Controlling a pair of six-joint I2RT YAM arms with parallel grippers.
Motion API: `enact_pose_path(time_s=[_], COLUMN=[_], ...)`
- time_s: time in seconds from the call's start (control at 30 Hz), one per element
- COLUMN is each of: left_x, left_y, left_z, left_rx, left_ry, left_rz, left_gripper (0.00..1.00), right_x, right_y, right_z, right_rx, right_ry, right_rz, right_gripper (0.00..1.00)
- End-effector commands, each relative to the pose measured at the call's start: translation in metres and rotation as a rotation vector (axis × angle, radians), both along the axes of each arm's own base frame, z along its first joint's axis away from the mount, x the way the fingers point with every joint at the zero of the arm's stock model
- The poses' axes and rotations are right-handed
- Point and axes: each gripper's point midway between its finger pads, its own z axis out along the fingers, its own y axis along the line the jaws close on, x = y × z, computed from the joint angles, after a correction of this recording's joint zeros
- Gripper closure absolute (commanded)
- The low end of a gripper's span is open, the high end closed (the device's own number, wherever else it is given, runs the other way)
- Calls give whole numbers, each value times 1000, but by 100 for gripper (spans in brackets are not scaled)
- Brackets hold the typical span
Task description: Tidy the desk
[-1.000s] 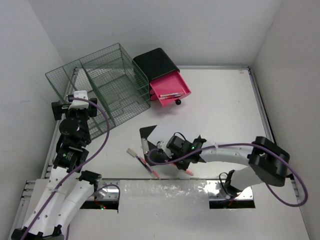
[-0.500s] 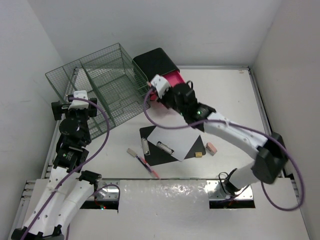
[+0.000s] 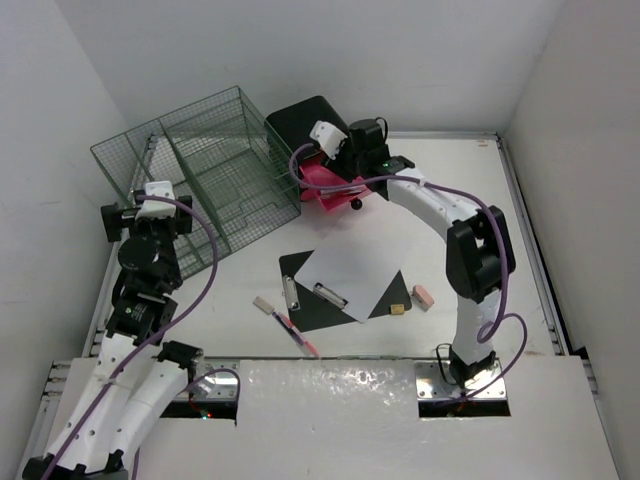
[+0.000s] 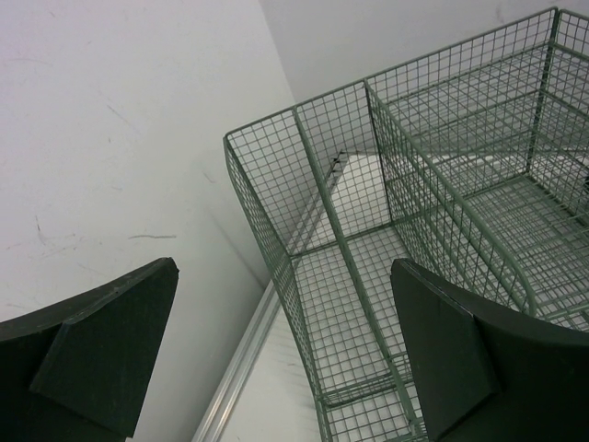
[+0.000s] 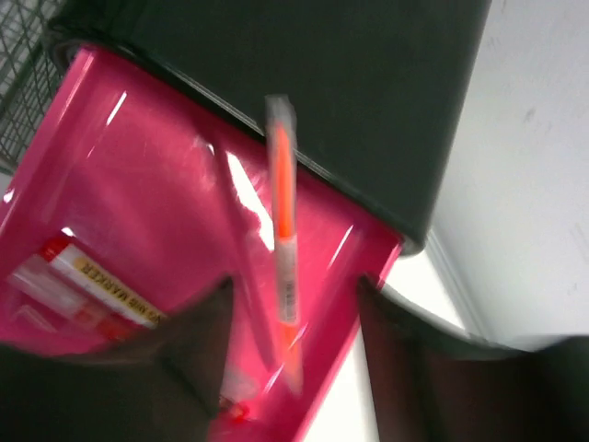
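Orange pen point(image 5: 281, 239) hangs over the pink drawer point(image 5: 138, 212), right gripper point(image 5: 293, 304) spread around it: drop-off step. Next, withdraw toward 6 o'clock.

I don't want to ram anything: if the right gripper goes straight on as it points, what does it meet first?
Probably the orange pen just ahead of the right gripper, then the floor of the open pink drawer. Blurred view, so depth is uncertain.

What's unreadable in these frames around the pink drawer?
- Orange pen, right wrist view: motion-blurred; whether it rests in the pink plastic drawer or hangs above it is unclear.
- Drawer's contents, top view: mostly covered by the right arm.
- White-and-red marker, right wrist view: label blurred, its end behind a dark gripper finger.
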Motion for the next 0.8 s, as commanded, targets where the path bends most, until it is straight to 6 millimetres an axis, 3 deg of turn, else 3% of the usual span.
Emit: enact_pose_path(time_s=[0.0, 0.1, 0.2, 0.23, 0.27, 0.3, 0.33, 0.4, 0.47, 0.5, 0.53, 0.6, 0.67, 0.7, 0.77], left_x=[1, 5, 11, 10, 11, 2, -3, -25, -24, -27, -21, -25, -27, -40, -46], left_y=[-2, -12, -47, -73, -87, -113, -133, -163, -171, -173, -178, -189, -208, -230, -259], left_z=[13, 13, 12, 12, 6, -13, -13, -33, -35, -36, -49, -58, -77, -82, -96], left_rx=[-8, 13, 67, 86, 123, 144, 167, 247, 271, 291, 316, 353, 393, 431, 493], left_ry=[-41, -5, 87, 136, 187, 279, 314, 428, 476, 521, 596, 685, 788, 803, 798], left_rz=[-4, -73, -291, -446, -527, -692, -807, -1021, -1058, -1064, -1077, -1105, -1178, -1268, -1344], left_gripper=[0, 0, 1, 1, 1, 0, 0, 1, 5, 8, 12, 19, 27, 29, 34], right_x=[6, -1, -10, -13, -18, -25, -27, -42, -52, -59, -63, -71, -73, -74, -78], right_y=[15, 14, 10, 8, 6, 3, -1, -5, -13, -17, -23, -41, -51, -64, -73], right_z=[43, 66, 95, 102, 105, 116, 122, 128, 125, 132, 123, 118, 121, 110, 119], right_rx=[33, 75, 172, 196, 215, 265, 288, 344, 381, 401, 416, 442, 507, 520, 610], right_ry=[-68, -87, -97, -97, -82, -70, -61, -4, 56, 59, 89, 95, 91, 111, 117], right_rz=[67, 59, 11, -2, -16, -44, -59, -77, -112, -110, -140, -200, -236, -270, -285], right_gripper=[41, 27, 21, 20, 20, 19, 19, 19, 19, 19, 19, 20, 21, 21, 22])
